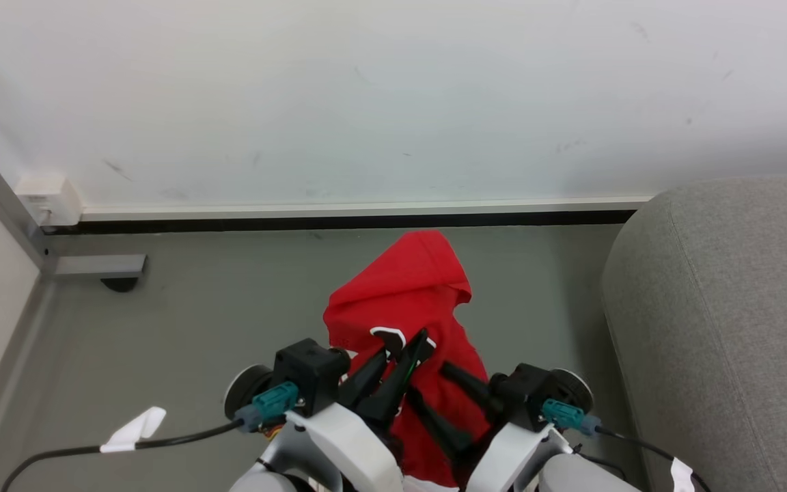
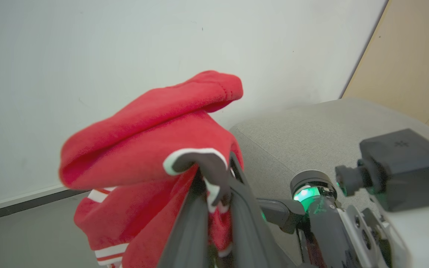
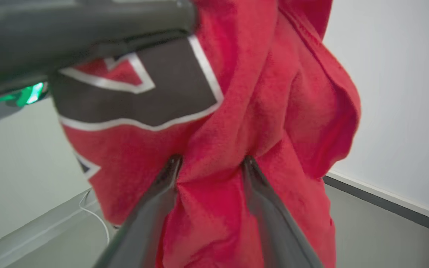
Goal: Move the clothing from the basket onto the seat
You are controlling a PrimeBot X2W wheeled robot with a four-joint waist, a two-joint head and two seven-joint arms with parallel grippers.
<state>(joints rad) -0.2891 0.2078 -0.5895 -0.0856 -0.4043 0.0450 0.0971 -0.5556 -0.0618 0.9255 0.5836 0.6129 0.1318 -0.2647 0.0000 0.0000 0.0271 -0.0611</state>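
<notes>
Clothing (image 1: 404, 294) hung above the floor (image 1: 229, 328), beside the seat (image 1: 728, 307), left pincer (image 2: 216, 167) nipped narrow on a numeral's edge, right pincer (image 3: 210, 162) closing around a thick fold; risk: thin fabric slipping from either grip mid-swing and dropping short.

even, bright indoor light with soft shadows; right wrist view blurs its near dark claw fingers (image 3: 151, 216).

Folds of the red jersey (image 3: 274, 111) lie behind the fingertips (image 3: 169, 175) of the right gripper (image 3: 211, 163); its numeral (image 3: 155, 93) is unreadable; the grey seat (image 1: 728, 307) runs off-frame right.
</notes>
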